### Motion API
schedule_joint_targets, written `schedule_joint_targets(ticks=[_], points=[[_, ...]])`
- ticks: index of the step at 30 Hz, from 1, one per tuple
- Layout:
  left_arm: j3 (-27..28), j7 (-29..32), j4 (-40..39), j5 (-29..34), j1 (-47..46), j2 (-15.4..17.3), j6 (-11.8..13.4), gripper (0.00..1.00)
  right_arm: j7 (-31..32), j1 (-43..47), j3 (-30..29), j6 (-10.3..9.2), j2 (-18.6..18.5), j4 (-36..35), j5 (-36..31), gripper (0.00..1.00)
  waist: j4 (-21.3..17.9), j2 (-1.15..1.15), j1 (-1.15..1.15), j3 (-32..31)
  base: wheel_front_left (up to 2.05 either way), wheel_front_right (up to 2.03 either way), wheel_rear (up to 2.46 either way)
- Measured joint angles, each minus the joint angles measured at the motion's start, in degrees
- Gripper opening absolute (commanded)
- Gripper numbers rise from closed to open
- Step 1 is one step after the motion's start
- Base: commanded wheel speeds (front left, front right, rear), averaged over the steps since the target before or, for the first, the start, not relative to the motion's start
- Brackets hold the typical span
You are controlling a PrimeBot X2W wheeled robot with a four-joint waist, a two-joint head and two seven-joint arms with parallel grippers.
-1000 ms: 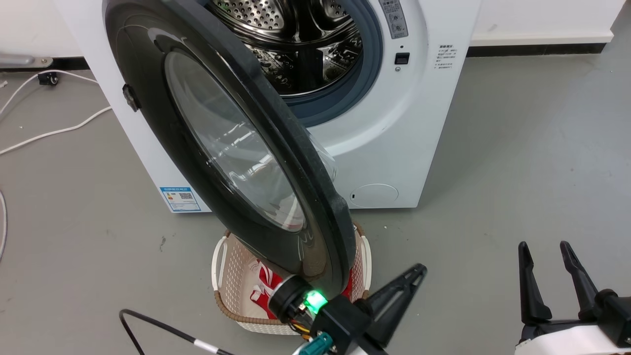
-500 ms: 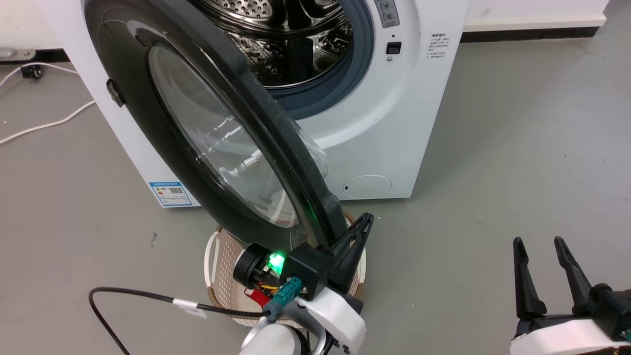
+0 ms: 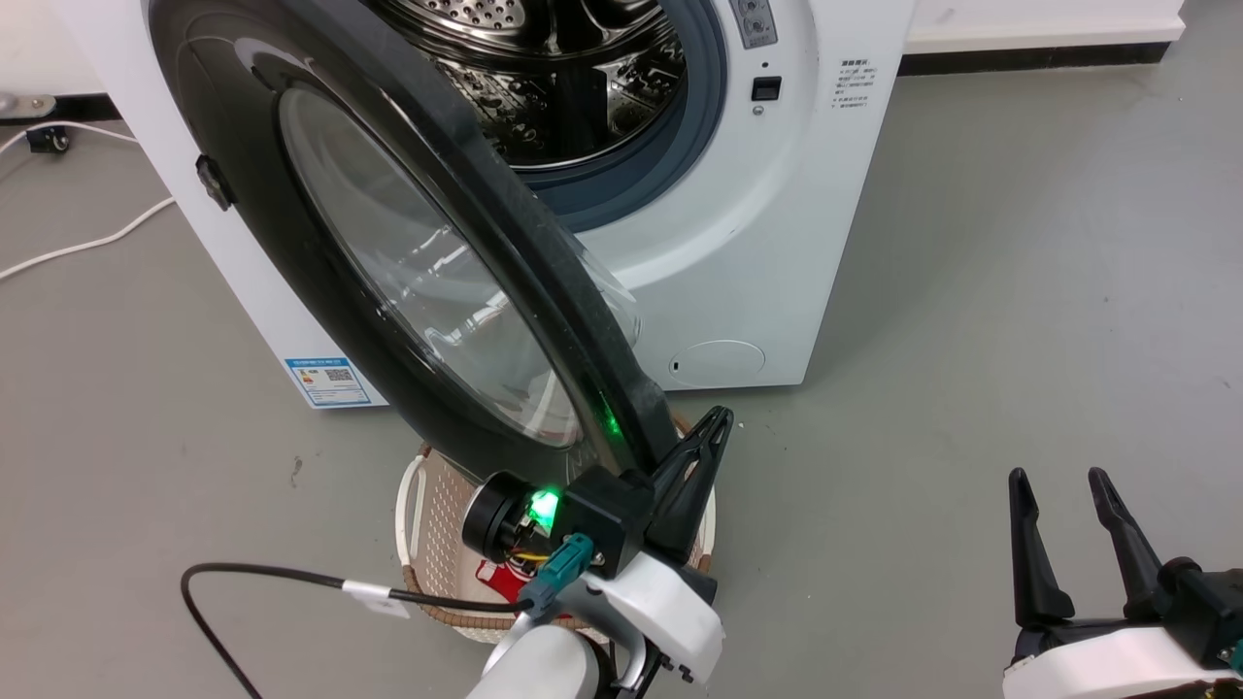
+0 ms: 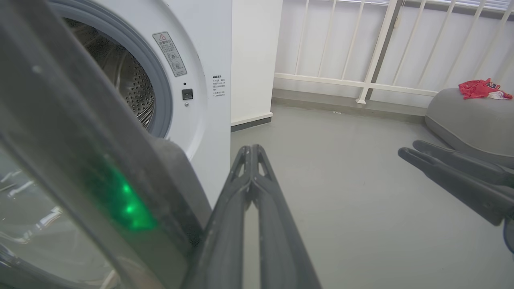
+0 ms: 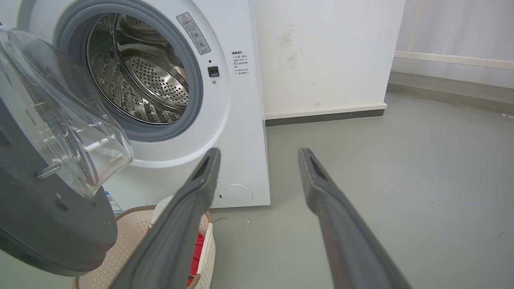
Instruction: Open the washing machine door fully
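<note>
Our left gripper (image 3: pixel 714 427), fingers pressed together and holding nothing, sits just inside the free rim of the washing machine door (image 3: pixel 388 252), which stands half swung from the left edge of the machine (image 3: pixel 796 243). The door lies to our left, so a leftward push looks right. Right gripper (image 3: pixel 1057 478), spread and empty, is farther off.

**Plain room, grey floor, white walls**

A smooth grey floor (image 3: pixel 1020 243) lies under even light. A white wall (image 5: pixel 321 48) meets it along a dark skirting strip (image 5: pixel 325 117). To one side runs a white barred railing (image 4: pixel 341 82). Near it sits a low grey cushion (image 4: pixel 466 116) with a red cloth (image 4: pixel 480 88) on top. A white cable (image 3: pixel 58 255) trails over the floor.
</note>
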Motion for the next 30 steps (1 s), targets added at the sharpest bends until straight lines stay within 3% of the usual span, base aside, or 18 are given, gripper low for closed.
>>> schedule_joint_targets(ticks=[8,23,30], points=[[0.86,-0.2,-2.85,-0.58,3.75,1.05,2.2,0.0,0.08,0.46,-0.48,0.0,0.0,0.13,0.07,1.0,0.95,0.0,0.0,-1.33,0.0,0.0,0.0],[0.8,0.44,-9.91,-0.41,9.64,3.72,5.27,0.0,0.57,1.69,-0.99,0.0,0.01,-0.52,0.15,1.0,6.57,0.0,0.0,-2.71,0.0,0.0,0.0],[1.76,1.38,-13.43,-0.24,13.21,5.24,8.36,0.0,0.59,1.68,-0.96,0.0,0.01,-0.67,0.19,1.0,8.88,0.0,0.0,-2.5,0.0,0.0,0.0]])
